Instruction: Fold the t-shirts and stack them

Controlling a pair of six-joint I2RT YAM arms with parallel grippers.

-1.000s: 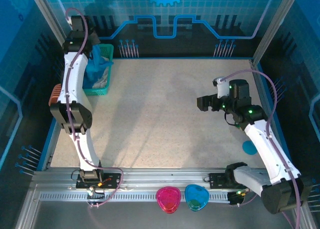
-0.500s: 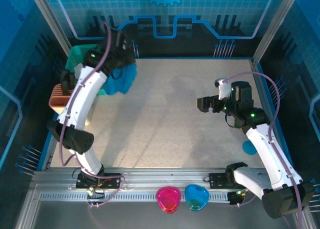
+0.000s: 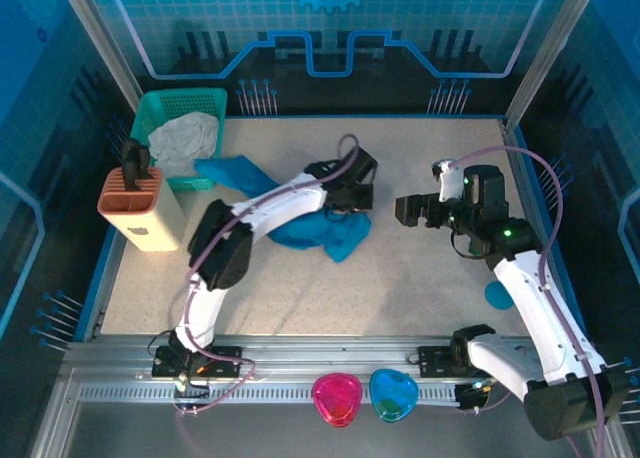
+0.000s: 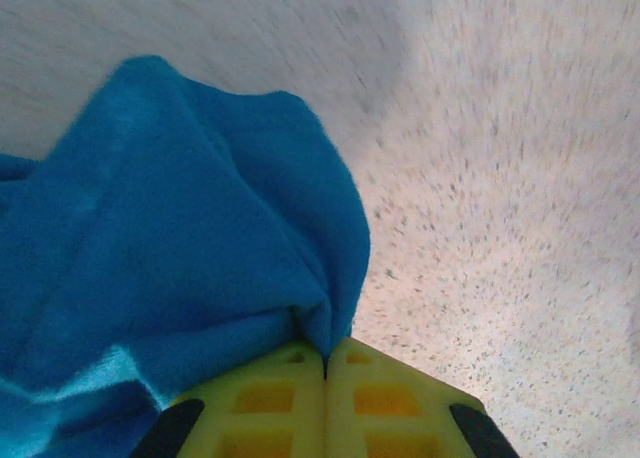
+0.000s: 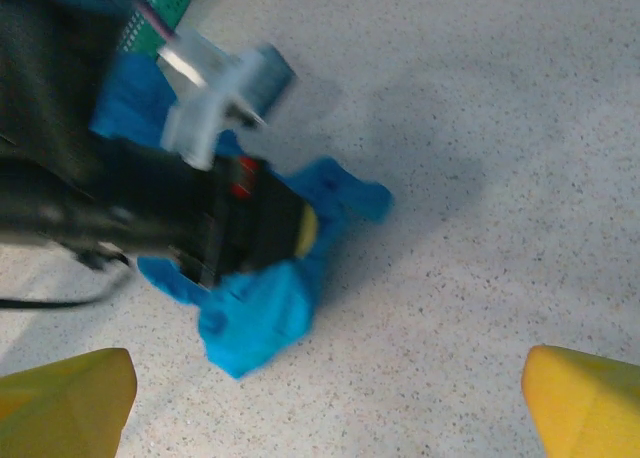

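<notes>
A teal-blue t-shirt [image 3: 300,228] lies crumpled across the table's middle, with a tail [image 3: 228,170] trailing back to the green basket [image 3: 150,113]. My left gripper [image 3: 343,208] reaches over it and is shut on a fold. In the left wrist view the yellow fingers [image 4: 325,363] pinch the blue fabric [image 4: 180,228] just above the speckled table. My right gripper [image 3: 405,210] hovers open a little to the right of the shirt. In the right wrist view its yellow fingertips [image 5: 325,408] stand wide apart, with the shirt [image 5: 260,313] and the left gripper [image 5: 305,230] ahead.
The basket at the back left holds a pale grey-white cloth [image 3: 185,138]. An orange slotted block [image 3: 140,203] stands at the left edge. A blue disc [image 3: 497,296] lies near the right edge. Pink [image 3: 337,398] and blue [image 3: 393,393] heart-shaped dishes sit on the front rail.
My left arm has swung from the basket to the table's middle, pulling the teal-blue t-shirt out with it. The right arm has barely moved.
</notes>
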